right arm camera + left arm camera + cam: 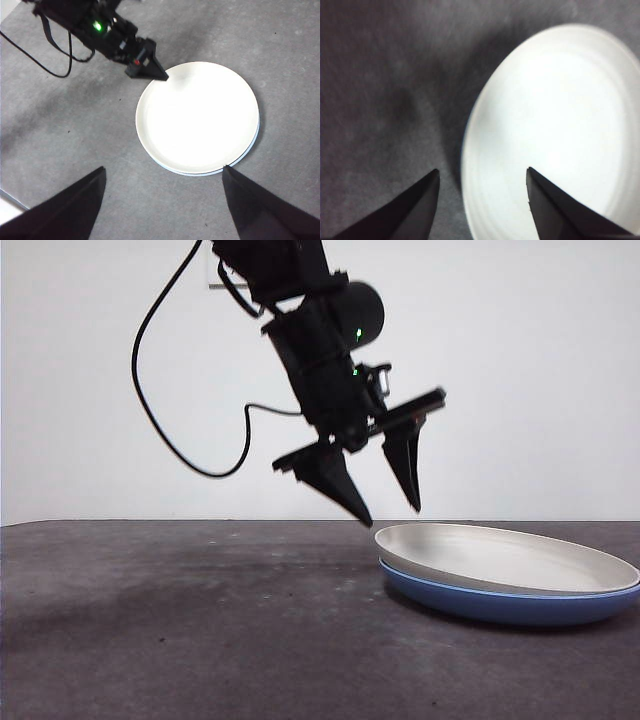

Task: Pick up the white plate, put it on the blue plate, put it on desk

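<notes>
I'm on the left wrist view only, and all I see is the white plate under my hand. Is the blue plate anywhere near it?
Observer: Yes. In the front view, the white plate lies nested on the blue plate, which hides it from above.
Operator: How low is my left hand?
Observer: The left hand hangs open with its tips just above the white plate's rim, seemingly clear of it.
Operator: And the right arm?
Observer: The right hand is open, high over the desk, looking down on both plates.
</notes>
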Controlling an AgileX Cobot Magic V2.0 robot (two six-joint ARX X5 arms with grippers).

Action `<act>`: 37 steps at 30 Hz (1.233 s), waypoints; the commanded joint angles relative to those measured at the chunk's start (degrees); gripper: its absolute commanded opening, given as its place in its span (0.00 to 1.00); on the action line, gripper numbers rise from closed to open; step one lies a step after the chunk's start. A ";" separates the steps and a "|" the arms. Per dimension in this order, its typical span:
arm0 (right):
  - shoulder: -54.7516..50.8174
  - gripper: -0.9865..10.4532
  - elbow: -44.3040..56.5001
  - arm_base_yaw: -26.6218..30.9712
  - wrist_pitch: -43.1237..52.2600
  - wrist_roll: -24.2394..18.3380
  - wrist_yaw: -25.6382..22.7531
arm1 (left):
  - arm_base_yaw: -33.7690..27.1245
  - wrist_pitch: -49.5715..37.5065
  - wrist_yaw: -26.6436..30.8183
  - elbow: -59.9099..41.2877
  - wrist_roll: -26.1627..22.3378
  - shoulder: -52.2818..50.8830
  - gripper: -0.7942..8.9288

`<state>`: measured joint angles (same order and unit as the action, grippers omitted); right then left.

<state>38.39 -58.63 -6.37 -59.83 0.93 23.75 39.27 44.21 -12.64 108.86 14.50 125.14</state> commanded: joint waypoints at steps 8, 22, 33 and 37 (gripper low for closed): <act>0.48 0.41 -1.07 -0.20 0.17 0.52 -3.26 | -2.25 10.25 1.11 12.81 -4.87 -1.44 0.37; 2.21 0.41 -1.07 -0.20 0.24 0.52 -4.35 | -11.85 14.32 1.05 12.90 -10.38 -22.69 0.37; 4.17 0.41 -1.05 -0.20 0.66 0.52 -4.31 | -19.17 10.38 -9.35 -21.35 -13.57 -47.71 0.37; 4.63 0.41 -1.05 -0.20 0.33 0.63 -4.26 | -18.03 8.74 -17.25 -34.62 -13.42 -54.42 0.37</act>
<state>42.57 -58.63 -6.37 -59.79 0.93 19.46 20.93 53.87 -29.19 73.49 1.98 70.59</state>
